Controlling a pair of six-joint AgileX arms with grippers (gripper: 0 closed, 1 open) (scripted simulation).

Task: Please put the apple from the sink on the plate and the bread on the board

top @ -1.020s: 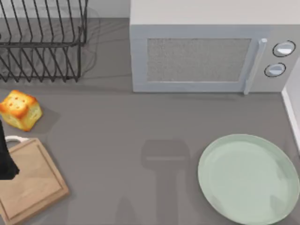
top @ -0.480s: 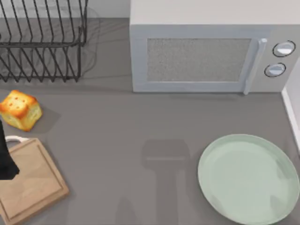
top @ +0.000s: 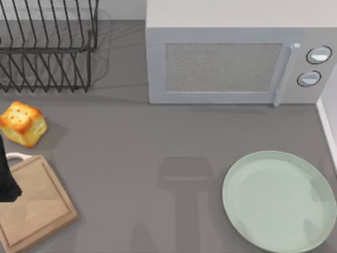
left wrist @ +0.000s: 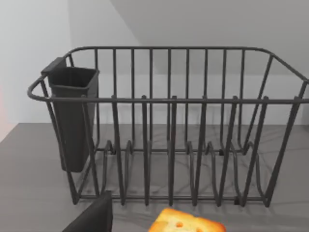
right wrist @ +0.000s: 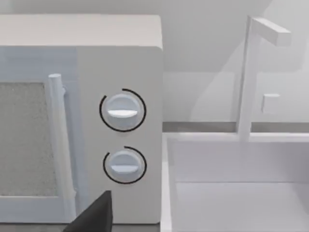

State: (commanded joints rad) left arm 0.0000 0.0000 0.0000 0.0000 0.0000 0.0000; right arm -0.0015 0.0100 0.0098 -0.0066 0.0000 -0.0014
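Note:
The bread lies on the grey counter at the left, just behind the board, and it peeks in at the edge of the left wrist view. My left gripper hangs as a dark shape over the board's left edge, a short way in front of the bread. The pale green plate rests at the front right with nothing on it. The sink is a white basin beside the microwave, and a dark part of my right gripper points toward it. The apple is out of view.
A black wire dish rack with a cutlery cup stands at the back left. A grey microwave fills the back centre. A white faucet rises behind the sink. Open counter lies between the board and the plate.

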